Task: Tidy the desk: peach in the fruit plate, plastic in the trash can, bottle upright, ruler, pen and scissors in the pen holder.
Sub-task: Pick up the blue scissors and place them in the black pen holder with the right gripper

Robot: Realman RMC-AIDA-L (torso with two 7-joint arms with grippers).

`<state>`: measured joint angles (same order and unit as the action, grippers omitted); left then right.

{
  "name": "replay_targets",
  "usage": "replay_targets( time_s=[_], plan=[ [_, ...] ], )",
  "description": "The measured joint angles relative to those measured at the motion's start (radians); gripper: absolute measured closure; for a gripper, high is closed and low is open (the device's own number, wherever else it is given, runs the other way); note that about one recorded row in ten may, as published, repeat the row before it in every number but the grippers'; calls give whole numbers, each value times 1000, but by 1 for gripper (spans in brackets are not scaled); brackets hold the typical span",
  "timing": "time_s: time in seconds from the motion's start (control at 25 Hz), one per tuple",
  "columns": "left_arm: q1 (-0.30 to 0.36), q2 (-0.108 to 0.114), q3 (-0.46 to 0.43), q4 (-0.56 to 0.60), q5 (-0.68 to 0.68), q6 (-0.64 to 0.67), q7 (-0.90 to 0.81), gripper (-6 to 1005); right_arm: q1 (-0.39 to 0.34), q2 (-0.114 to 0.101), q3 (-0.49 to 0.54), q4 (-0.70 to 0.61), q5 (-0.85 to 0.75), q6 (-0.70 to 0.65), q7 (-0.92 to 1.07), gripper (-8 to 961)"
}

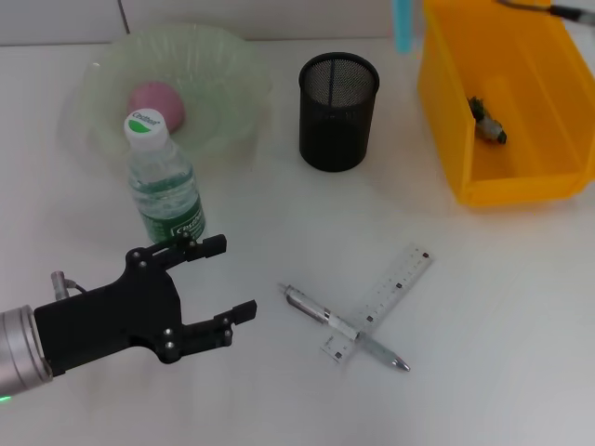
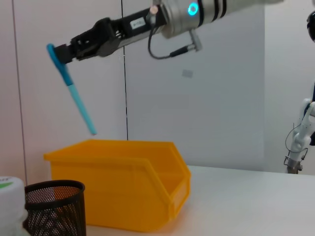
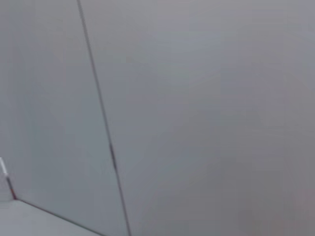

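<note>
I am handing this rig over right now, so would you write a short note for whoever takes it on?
Left gripper: open, low over the desk beside the upright bottle, holding nothing.
Right gripper: raised above the yellow bin, shut on a blue tool that hangs down; it may be the scissors, I cannot tell.
Done: peach in the fruit plate, bottle standing, a dark scrap in the bin.
Left: pen and ruler lie crossed on the desk; the pen holder appears empty.

The left hand [image 1: 216, 279] hovers low with its fingers spread wide, holding nothing. The right hand [image 2: 63, 53] is raised high on an outstretched arm, fingers clamped shut.
</note>
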<state>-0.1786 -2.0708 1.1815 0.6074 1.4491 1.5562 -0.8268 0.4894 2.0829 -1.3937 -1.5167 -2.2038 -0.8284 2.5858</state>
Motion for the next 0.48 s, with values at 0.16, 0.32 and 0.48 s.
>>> replay_targets(
  time_s=[0.16,0.32,0.48],
  plan=[
    [-1,0,0,-1,3,5,0,200,6,1,-69,179,259,175,-317,843],
    [-3,0,0,-9,0,11,0,200,12,3,-94,320,586,224,-652,843],
    [-4,0,1,-9,-1,13,0,200,32,2,-95,434,821,220,-896,842]
  ],
)
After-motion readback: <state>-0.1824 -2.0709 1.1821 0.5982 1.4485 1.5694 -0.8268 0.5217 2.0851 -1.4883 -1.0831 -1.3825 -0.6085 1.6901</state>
